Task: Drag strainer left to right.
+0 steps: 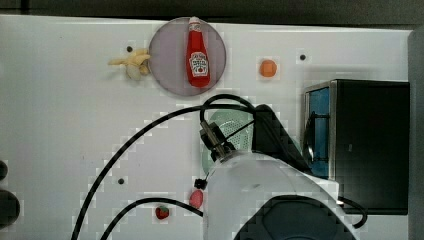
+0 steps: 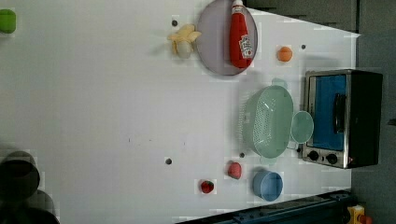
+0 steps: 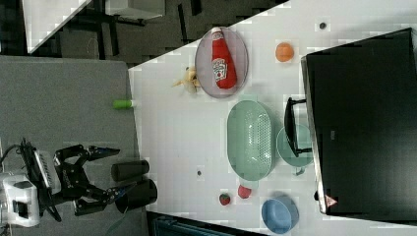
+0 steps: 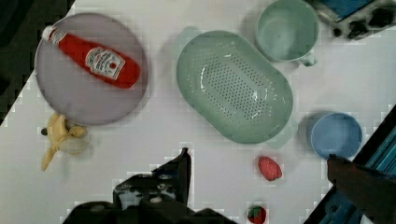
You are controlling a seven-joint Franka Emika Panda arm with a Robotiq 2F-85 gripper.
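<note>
The strainer (image 2: 268, 121) is a pale mint-green oval colander with rows of tiny holes. It sits upright on the white table beside the toaster oven (image 2: 343, 119). In the wrist view the strainer (image 4: 236, 86) lies well below and apart from my fingers (image 4: 182, 168). In the top view my arm covers most of the strainer (image 1: 227, 125). My gripper (image 3: 120, 171) hangs open with nothing between its fingers. A round green mug (image 2: 302, 127) touches the strainer's oven side.
A grey-purple plate (image 2: 210, 46) carries a ketchup bottle (image 2: 240, 35), with a banana (image 2: 184, 39) beside it. An orange (image 2: 285, 53) sits near the oven. A blue bowl (image 2: 268, 185), a pink strawberry (image 2: 234, 170) and a red strawberry (image 2: 207, 186) lie near the strainer's other end.
</note>
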